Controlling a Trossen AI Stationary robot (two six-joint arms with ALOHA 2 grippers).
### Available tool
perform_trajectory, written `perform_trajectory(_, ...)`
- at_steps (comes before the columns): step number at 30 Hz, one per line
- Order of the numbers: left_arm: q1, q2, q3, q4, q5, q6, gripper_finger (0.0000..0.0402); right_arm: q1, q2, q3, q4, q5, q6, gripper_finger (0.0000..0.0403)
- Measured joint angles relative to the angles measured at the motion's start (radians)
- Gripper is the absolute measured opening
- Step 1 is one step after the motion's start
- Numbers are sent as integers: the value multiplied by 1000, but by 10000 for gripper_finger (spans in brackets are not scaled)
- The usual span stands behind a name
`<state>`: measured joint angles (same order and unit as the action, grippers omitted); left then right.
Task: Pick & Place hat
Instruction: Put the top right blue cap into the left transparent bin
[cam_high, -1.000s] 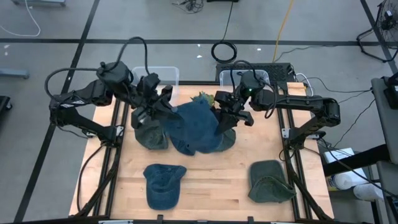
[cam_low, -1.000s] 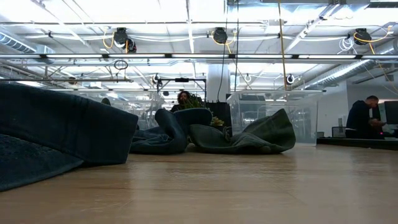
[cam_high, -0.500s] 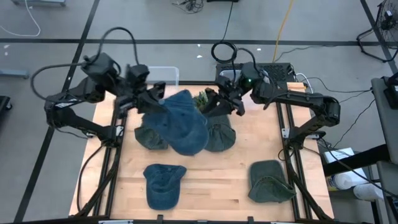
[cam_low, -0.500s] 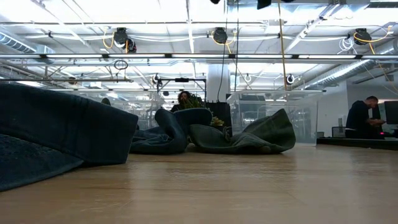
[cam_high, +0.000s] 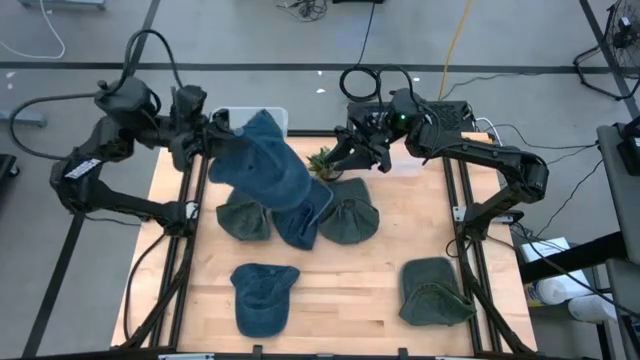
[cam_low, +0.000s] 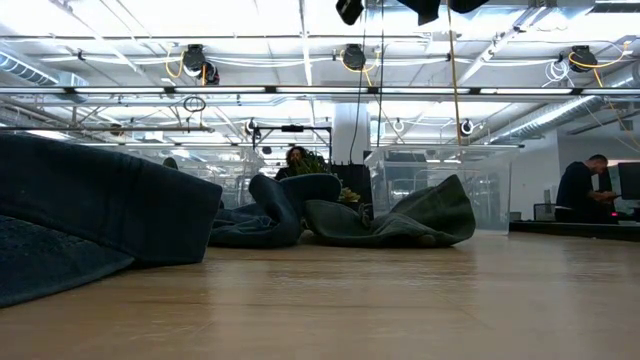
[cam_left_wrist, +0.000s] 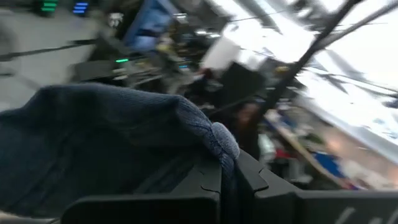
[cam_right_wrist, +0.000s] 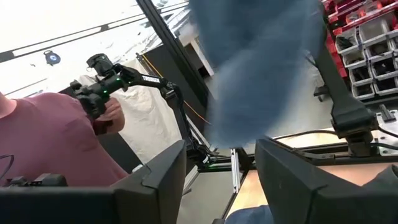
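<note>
My left gripper (cam_high: 213, 138) (cam_left_wrist: 229, 167) is raised over the table's far left and is shut on a blue hat (cam_high: 268, 165) (cam_left_wrist: 118, 130). My right gripper (cam_high: 347, 152) (cam_right_wrist: 221, 168) is open and empty, raised over the far middle to the right of that hat. The hat (cam_right_wrist: 261, 62) shows blurred beyond its fingers. Below, a pile lies on the wood: a dark green hat (cam_high: 243, 218), a blue one (cam_high: 300, 230) and a second green one (cam_high: 352, 220). My left gripper pinches a bunched bit of the blue hat's cloth (cam_left_wrist: 219, 142) between its two fingers; the cloth bulges over the fingertips. The fingers come from the table's left. The hat is lifted clear and hangs out toward the right, above the pile.
A blue cap (cam_high: 263, 296) lies near the front left and a green cap (cam_high: 435, 292) near the front right. A small green plant (cam_high: 324, 160) lies behind the pile. Two clear bins (cam_high: 258, 118) (cam_high: 420, 125) stand at the far edge. Bare wood lies between the caps.
My left gripper has swung toward the table's far left, carrying the blue hat, already held in the air, along with it. My right gripper has drawn back toward the far edge, away from the pile.
</note>
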<state>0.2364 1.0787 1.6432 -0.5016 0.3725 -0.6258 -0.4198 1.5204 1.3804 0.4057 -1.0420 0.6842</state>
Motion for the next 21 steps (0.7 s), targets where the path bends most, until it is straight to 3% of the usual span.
perform_trajectory(7, 89, -26, 0, -176, -70, 57, 3, 0, 0, 0, 0, -1, -20, 172)
perform_trajectory(15, 157, -18, 0, -261, -61, 73, 3, 8, 0, 0, 0, -6, 105, 171)
perform_trajectory(21, 202, -12, 0, -317, -4, 56, 3, 10, 0, 0, 0, -6, 56, 171)
